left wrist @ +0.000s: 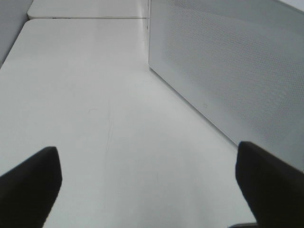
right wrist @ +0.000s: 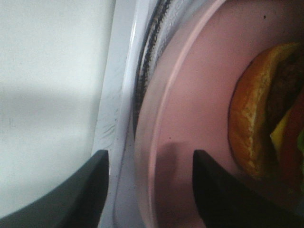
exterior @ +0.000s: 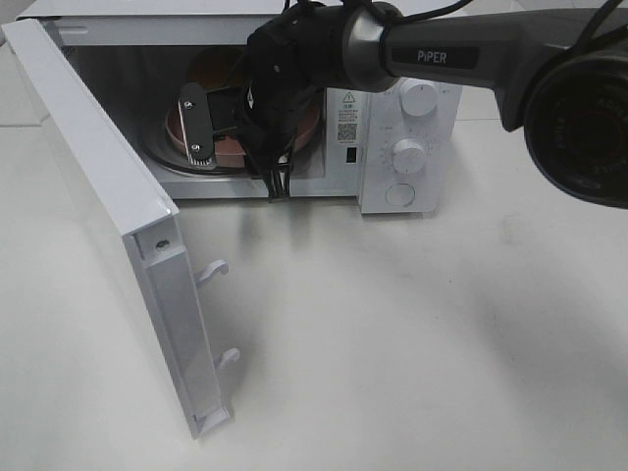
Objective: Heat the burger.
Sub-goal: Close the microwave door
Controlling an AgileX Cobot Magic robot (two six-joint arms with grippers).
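Overhead view: the microwave [exterior: 407, 147] runs along the top of the frame, with its door [exterior: 108, 226] swung open down the left side. My right arm comes in from the upper right, and the right gripper [exterior: 211, 128] is inside the cavity at the pink plate [exterior: 306, 126]. The wrist hides the burger here.

Left wrist view: the left gripper [left wrist: 149, 175] is spread wide with nothing in it, over bare table [left wrist: 85, 95] beside the microwave's perforated wall.

Right wrist view: the jaws stand parted with the plate's rim between them, and neither finger visibly pinches it. The burger [right wrist: 256, 109] rests on the plate, just past the fingers. I judge this to be the let-go. I would widen fully and back straight out, level, so no finger hooks the rim and drags the plate, then clear the door.
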